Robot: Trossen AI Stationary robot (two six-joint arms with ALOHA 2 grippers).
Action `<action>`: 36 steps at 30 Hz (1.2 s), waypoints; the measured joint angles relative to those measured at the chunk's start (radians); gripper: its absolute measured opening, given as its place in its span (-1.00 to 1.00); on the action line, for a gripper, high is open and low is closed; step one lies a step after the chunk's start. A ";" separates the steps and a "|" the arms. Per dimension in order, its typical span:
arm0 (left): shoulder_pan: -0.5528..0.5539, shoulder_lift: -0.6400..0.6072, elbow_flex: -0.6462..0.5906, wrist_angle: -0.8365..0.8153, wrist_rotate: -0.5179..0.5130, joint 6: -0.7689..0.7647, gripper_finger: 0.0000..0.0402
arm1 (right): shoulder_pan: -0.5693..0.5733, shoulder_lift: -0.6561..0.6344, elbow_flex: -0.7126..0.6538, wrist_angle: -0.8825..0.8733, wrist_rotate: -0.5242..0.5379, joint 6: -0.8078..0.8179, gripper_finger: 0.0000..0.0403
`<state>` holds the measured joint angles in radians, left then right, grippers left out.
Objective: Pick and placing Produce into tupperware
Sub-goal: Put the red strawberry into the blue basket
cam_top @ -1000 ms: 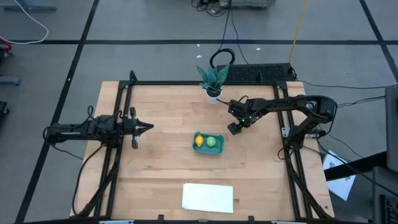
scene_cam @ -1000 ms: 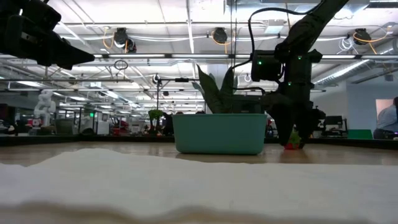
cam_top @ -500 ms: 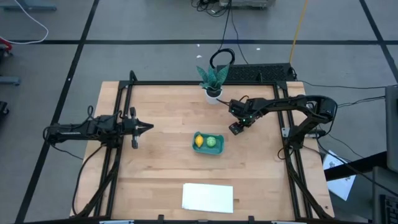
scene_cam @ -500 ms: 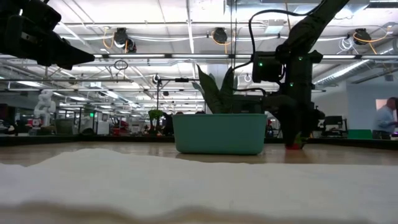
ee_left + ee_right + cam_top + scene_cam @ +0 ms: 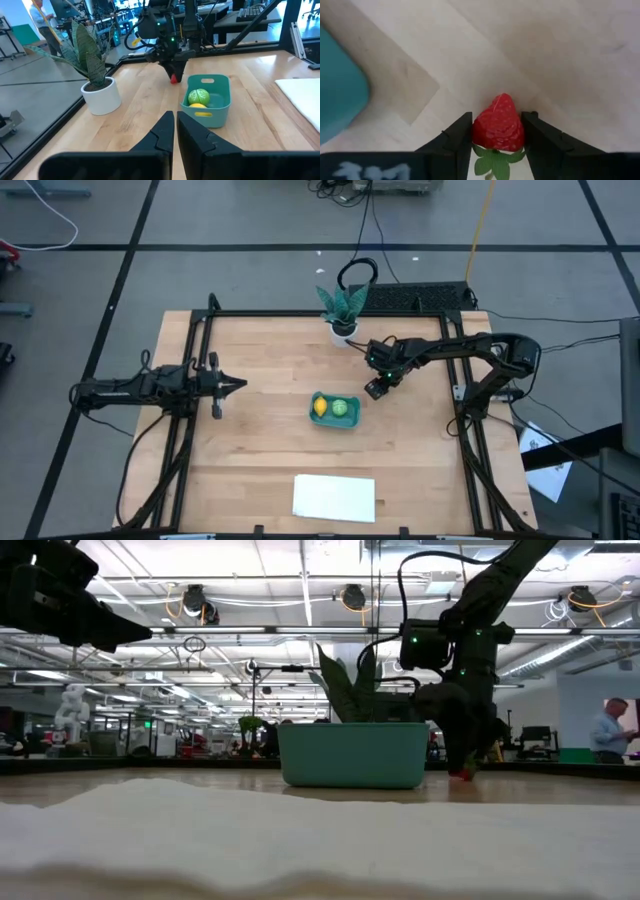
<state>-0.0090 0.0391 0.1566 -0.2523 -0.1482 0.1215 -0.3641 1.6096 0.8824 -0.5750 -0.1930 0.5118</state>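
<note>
Right gripper (image 5: 496, 131) down at the wooden worktop (image 5: 260, 430), dark fingers (image 5: 454, 137) pressed against both sides of a small red strawberry-shaped toy piece (image 5: 498, 125), just beside the shallow teal-green plastic tub (image 5: 333, 410). Inside the tub: a yellow lemon-shaped piece (image 5: 320, 408) and a round green piece (image 5: 340, 408), side by side. Left gripper (image 5: 238, 386) idle above the worktop's left side, fingers together, holding nothing.
</note>
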 joint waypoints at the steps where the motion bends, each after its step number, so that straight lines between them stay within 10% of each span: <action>1: 0.000 0.000 0.000 0.001 0.000 0.000 -0.87 | 0.000 0.000 0.007 -0.007 -0.003 -0.001 -0.28; 36: 0.000 0.000 0.000 0.008 -0.010 0.000 -0.87 | 0.000 -0.103 0.354 -0.271 0.008 -0.231 -0.33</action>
<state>-0.0090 0.0387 0.1566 -0.2446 -0.1578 0.1219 -0.3645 1.5068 1.2365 -0.8460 -0.1852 0.2805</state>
